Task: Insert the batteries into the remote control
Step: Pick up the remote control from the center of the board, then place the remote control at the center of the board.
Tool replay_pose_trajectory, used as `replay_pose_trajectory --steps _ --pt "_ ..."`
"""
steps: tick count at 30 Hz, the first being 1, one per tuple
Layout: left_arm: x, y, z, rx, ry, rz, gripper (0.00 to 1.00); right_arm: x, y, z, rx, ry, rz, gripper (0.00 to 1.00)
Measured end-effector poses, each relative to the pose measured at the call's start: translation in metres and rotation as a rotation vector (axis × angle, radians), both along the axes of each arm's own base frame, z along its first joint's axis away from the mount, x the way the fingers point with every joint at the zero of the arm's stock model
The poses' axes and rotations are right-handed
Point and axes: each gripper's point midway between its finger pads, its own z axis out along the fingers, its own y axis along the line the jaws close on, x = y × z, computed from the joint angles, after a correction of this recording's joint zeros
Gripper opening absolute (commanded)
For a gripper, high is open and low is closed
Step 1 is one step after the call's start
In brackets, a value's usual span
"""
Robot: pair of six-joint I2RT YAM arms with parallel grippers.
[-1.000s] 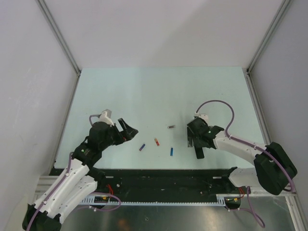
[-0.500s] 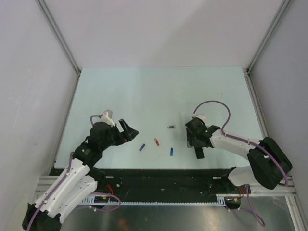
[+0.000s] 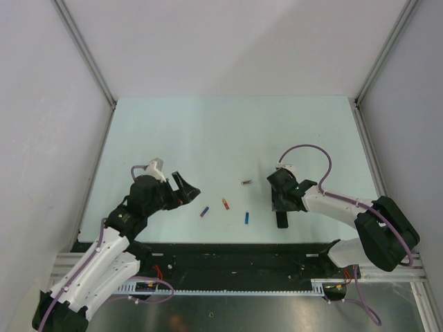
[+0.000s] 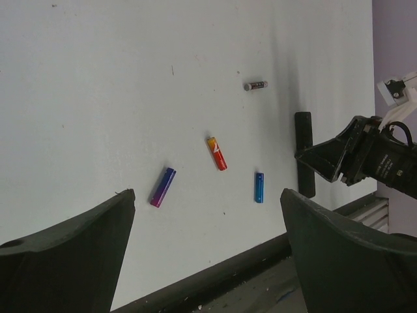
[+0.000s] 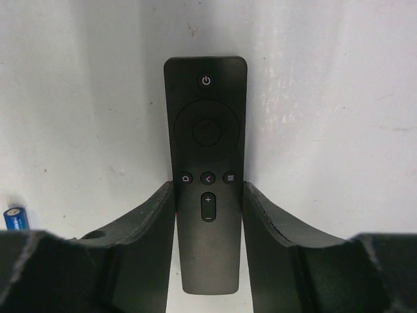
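Evidently the step in hand is picking up the remote control [image 5: 207, 130], which lies flat on the pale worktop [image 3: 208, 131], button face up, on the right side near the front edge. To do this well, the grip should sit square on the two long edges and not ride up onto the buttons. The lift should be level, so the slim bar does not pivot between the pads. The face showing carries only buttons, so the battery bay is probably underneath, and the bar will likely need turning over once it is off the surface. The grip crosses the bar a little below its middle, which leaves some length free at either end for the other hand to steady.

The four batteries lie loose and apart to the left of the remote. They are the silvery one [image 4: 255, 85], the red-orange one [image 4: 217, 153], the purple-blue one [image 4: 162, 187] and the bright blue one [image 4: 258, 187]. The bright blue one is nearest the remote, so the lift should not sweep that way.

As for pose, the right arm [image 3: 339, 207] reaches in low from the right. The right hand [image 5: 208, 189] points down over the remote, and its fingers [image 5: 156, 215] appear closed against both long edges. The left arm [image 3: 104, 249] is bent at the left, with the left hand [image 4: 207, 192] spread wide and empty, aimed across the batteries.
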Motion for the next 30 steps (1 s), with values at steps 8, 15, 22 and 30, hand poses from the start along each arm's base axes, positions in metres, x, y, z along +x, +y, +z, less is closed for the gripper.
replay_pose_trajectory --steps 8,15,22,30 --pt "-0.001 0.000 0.004 -0.008 -0.016 -0.002 0.96 -0.005 0.027 0.016 0.051 -0.012 0.031 0.25" --pt "-0.002 0.001 0.016 -0.029 -0.062 -0.001 0.95 0.059 0.118 0.087 0.189 -0.160 0.084 0.23" --pt "-0.004 0.002 0.024 -0.044 -0.094 -0.001 0.95 0.105 0.171 0.063 0.180 -0.128 0.100 0.23" --pt "-0.006 0.003 0.034 -0.062 -0.132 -0.002 0.95 0.127 0.193 0.036 0.127 -0.085 0.121 0.26"
